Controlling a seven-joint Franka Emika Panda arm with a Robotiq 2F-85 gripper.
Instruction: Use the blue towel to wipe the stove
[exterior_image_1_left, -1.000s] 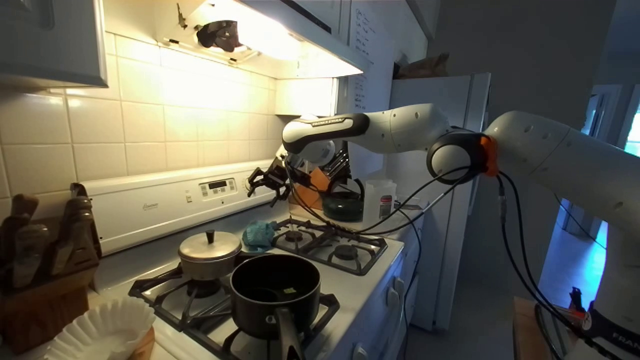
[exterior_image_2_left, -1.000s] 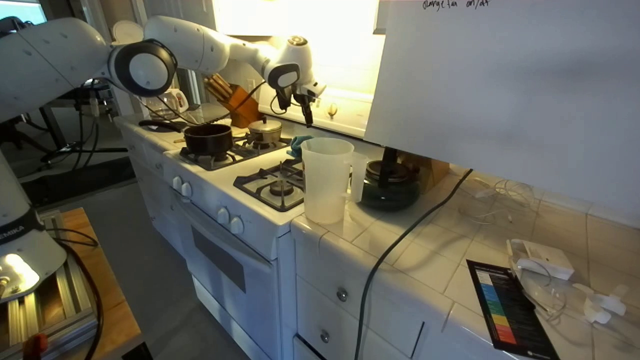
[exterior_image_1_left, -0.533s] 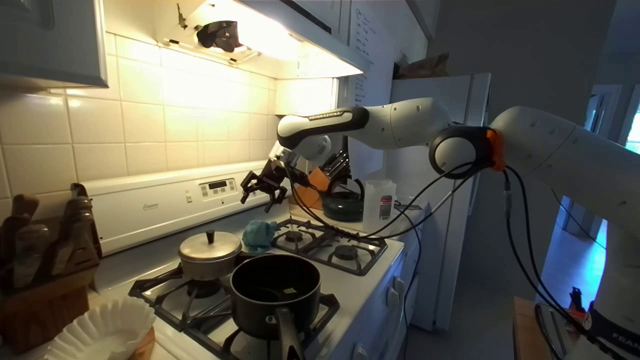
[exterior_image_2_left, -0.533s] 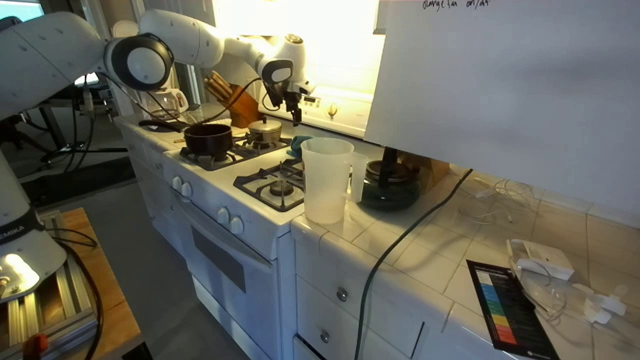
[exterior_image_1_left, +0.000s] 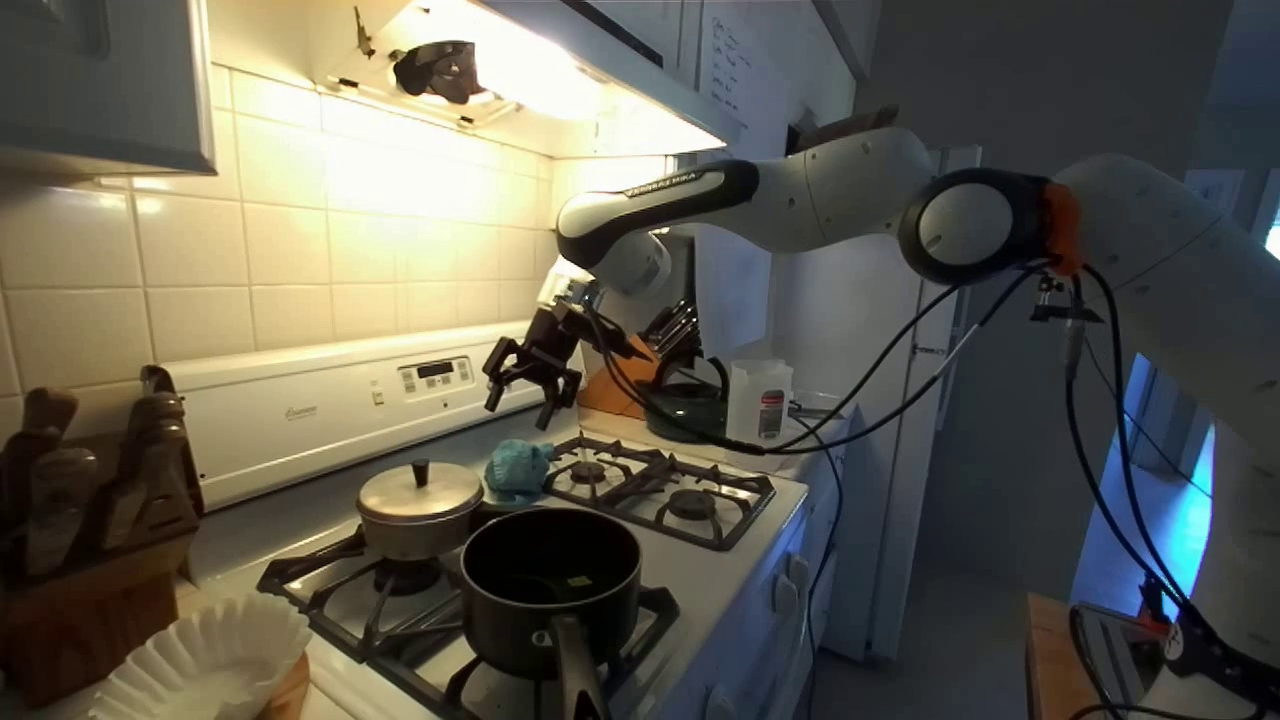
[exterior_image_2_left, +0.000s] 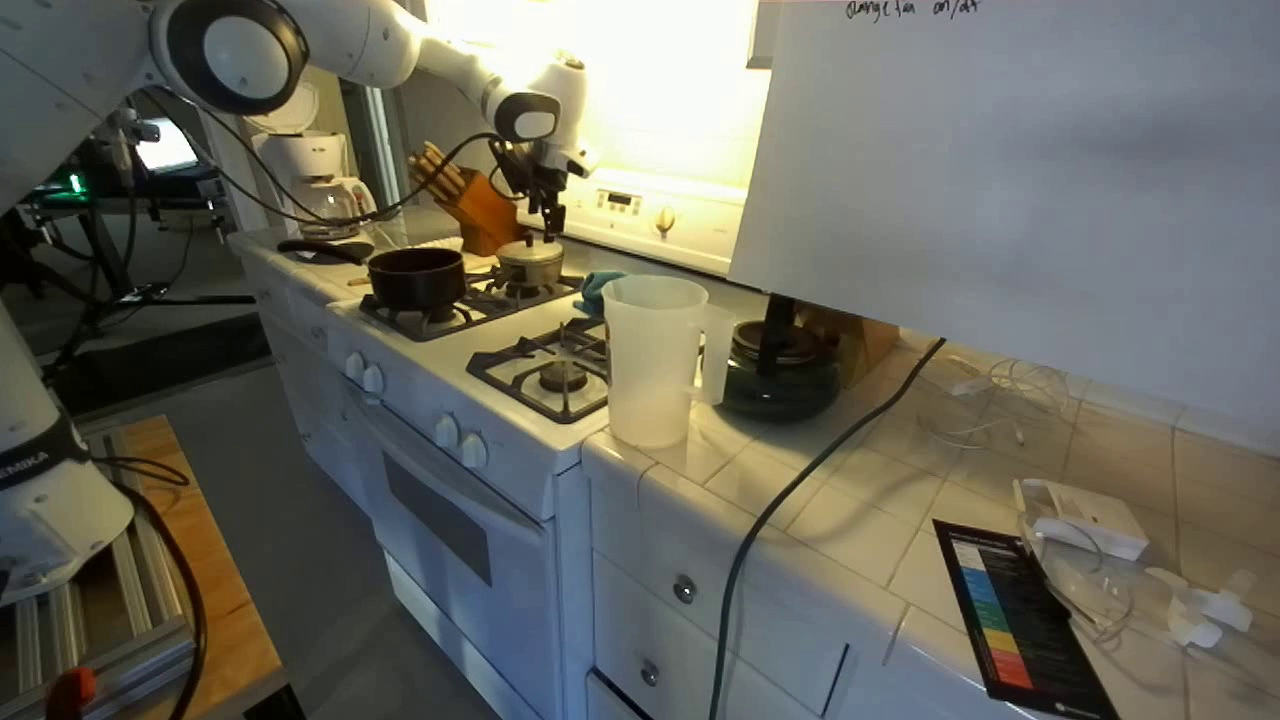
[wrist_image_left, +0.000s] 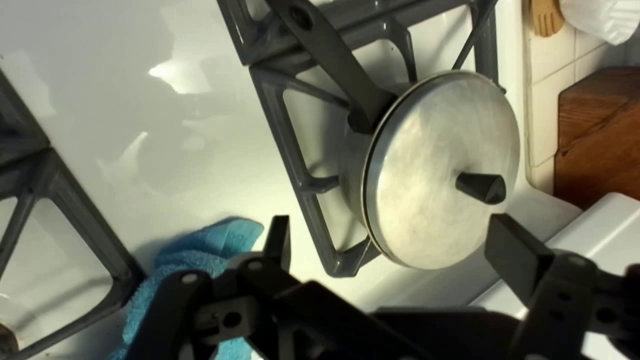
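warmly lit tiles (exterior_image_1_left: 290, 250), stove (exterior_image_1_left: 680, 560), grey floor (exterior_image_2_left: 290, 480)

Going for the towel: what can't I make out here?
Blue towel: in the wrist view, partly covered by the gripper.
Towel: partly behind the pitcher in an exterior view.
Inside the silver saucepan: hidden in all views by its lid.
Handwriting: too small to read in an exterior view.

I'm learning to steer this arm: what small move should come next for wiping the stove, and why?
I'd probably shift the gripper sideways toward the towel before lowering it: in the wrist view, the fingers stand open, but the lidded pot shows between them, while the towel lies off to one side, partly hidden by the gripper.
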